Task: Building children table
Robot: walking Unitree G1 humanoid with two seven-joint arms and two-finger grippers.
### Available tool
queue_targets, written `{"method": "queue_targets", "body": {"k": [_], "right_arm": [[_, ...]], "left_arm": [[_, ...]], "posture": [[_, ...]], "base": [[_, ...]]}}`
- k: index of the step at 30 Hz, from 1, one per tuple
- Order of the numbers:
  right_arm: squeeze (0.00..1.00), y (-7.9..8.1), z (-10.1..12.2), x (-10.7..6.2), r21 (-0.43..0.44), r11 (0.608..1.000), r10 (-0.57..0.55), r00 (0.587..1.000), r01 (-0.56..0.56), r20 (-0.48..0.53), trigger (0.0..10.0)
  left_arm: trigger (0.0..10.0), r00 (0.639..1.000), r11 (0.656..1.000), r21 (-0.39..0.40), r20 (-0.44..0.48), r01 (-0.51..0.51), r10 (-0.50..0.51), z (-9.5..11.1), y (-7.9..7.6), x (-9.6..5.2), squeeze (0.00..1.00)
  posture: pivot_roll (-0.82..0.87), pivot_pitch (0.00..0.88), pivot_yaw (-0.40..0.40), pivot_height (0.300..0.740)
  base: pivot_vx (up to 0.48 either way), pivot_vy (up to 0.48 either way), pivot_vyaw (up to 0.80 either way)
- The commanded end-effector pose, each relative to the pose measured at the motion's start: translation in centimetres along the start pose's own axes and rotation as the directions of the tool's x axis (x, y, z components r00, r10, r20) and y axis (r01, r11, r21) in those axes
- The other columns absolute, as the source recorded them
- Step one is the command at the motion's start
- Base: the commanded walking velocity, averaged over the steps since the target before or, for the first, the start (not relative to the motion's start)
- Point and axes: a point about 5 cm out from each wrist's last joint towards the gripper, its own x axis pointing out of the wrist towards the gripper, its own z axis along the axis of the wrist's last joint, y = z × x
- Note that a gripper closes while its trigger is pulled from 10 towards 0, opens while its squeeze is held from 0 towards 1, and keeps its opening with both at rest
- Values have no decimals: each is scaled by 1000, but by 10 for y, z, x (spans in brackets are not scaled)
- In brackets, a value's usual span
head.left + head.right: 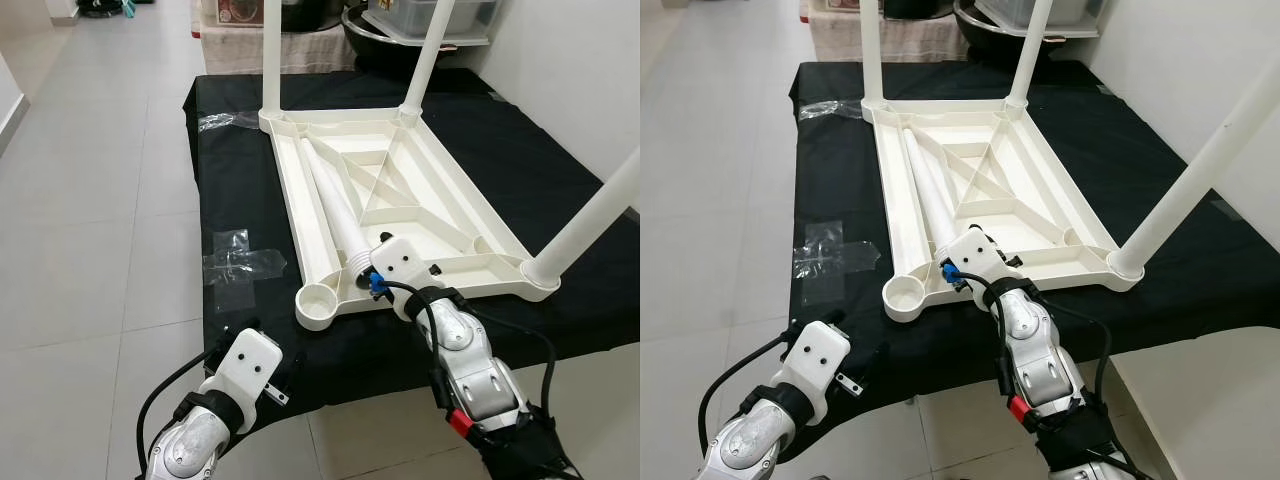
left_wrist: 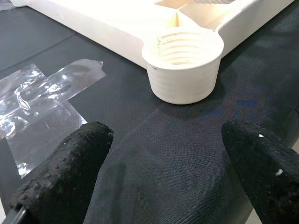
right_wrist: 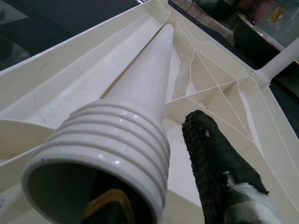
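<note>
On the black-draped bench (image 1: pixel 240 190) we have the white children's tabletop (image 1: pixel 420 195) lying upside down with three legs screwed in, and a loose fourth leg (image 1: pixel 335 210) resting inside its frame. Our right gripper (image 1: pixel 372 272) has its jaws open around the wall of that leg's threaded end, one finger inside the hollow and one outside. Our left gripper (image 2: pixel 163 168) hovers with jaws wide and empty just before the vacant threaded corner socket (image 2: pixel 183 65), near a patch of clear tape (image 1: pixel 238 262).

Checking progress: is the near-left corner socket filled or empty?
Empty: the threaded socket gapes open, and the fourth leg lies loose in the tabletop.
</note>
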Motion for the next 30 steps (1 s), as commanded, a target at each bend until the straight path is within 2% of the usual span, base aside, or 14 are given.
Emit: {"method": "queue_targets", "body": {"k": [1, 4, 9, 16, 18, 21, 23, 25, 26, 28, 29, 30], "right_arm": [[0, 4, -1, 0, -2, 1000, 6, 1000, -6, 6, 0], [0, 3, 0, 0, -1, 1000, -3, 1000, 3, 12, 0], [0, -14, 4, -1, 17, 997, -82, 995, 82, 47, 0], [0, -25, 6, -2, 50, 988, -150, 987, 147, 62, 0], [0, -36, 7, -5, 101, 972, -221, 973, 213, 70, 0], [0, -45, 10, -8, 141, 956, -270, 959, 256, 86, 0], [0, -60, 17, -11, 192, 933, -331, 936, 305, 122, 0], [0, -60, 17, -11, 192, 933, -331, 936, 305, 122, 0], [0, -74, 25, -14, 265, 908, -371, 915, 323, 157, 0], [0, -74, 25, -14, 265, 908, -371, 915, 323, 157, 0], [0, -77, 27, -15, 308, 899, -373, 913, 311, 168, 0], [0, -77, 27, -15, 308, 899, -373, 913, 311, 168, 0]], "left_arm": [[10000, 1000, 1000, -15, -8, 16, -16, 0, -4, -2, 0], [10000, 1000, 1000, -17, -10, 15, -15, 0, -4, -2, 0], [10000, 1000, 1000, -20, -9, 14, -15, -1, -3, -2, 0], [10000, 1000, 1000, -20, -14, 15, -16, -2, -2, -1, 0], [10000, 1000, 1000, -26, -18, 9, -10, -3, -1, 0, 0], [10000, 1000, 1000, -28, -22, 6, -6, -4, 0, 0, 0], [10000, 1000, 1000, -27, -22, 4, -5, -5, 2, 1, 0], [10000, 1000, 1000, -27, -22, 4, -5, -5, 2, 1, 0], [10000, 1000, 999, -45, -28, -5, 4, -6, 5, 3, 0], [10000, 1000, 999, -45, -28, -5, 4, -6, 5, 3, 0], [10000, 1000, 999, -54, -28, -9, 8, -6, 6, 4, 0], [10000, 1000, 999, -54, -28, -9, 8, -6, 6, 4, 0]], "posture": [[77, 142, -110, 740], [73, 142, -111, 740], [73, 135, -106, 740], [74, 127, -102, 740], [76, 124, -96, 740], [77, 119, -95, 740], [77, 114, -91, 740], [77, 114, -91, 740], [77, 102, -84, 740], [77, 102, -84, 740], [77, 102, -84, 740], [77, 102, -84, 740]], "base": [[0, 0, 0], [0, 0, 0], [0, 0, 0], [0, 0, 0], [0, 0, 0], [0, 0, 0], [0, 0, 0], [0, 0, 0], [0, 0, 0], [0, 0, 0], [0, 0, 0], [0, 0, 0]]}}
